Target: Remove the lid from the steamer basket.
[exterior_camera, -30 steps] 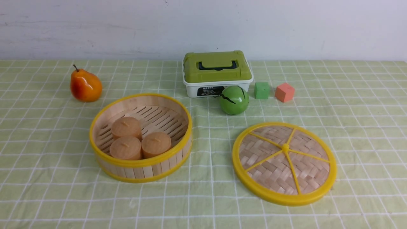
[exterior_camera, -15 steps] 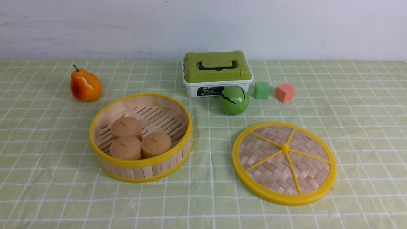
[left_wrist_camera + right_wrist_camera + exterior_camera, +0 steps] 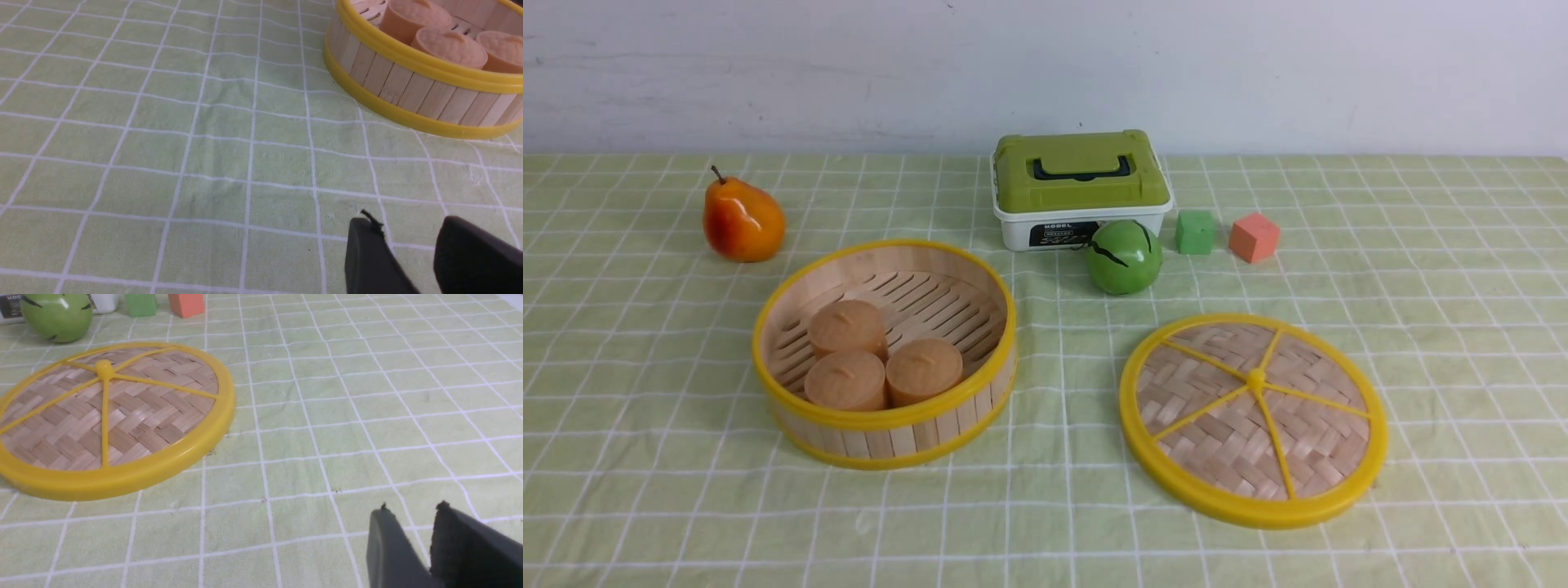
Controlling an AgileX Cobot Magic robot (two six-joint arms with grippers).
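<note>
White box (image 3: 1081,231) label reads "MODEL", lid (image 3: 1252,420) on

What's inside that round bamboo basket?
The steamer basket holds three tan, bun-like cylinders on its slatted floor. Its lid lies apart on the cloth. The floor beneath the buns is hidden.

Front overview; 2 low, close wrist views
</note>
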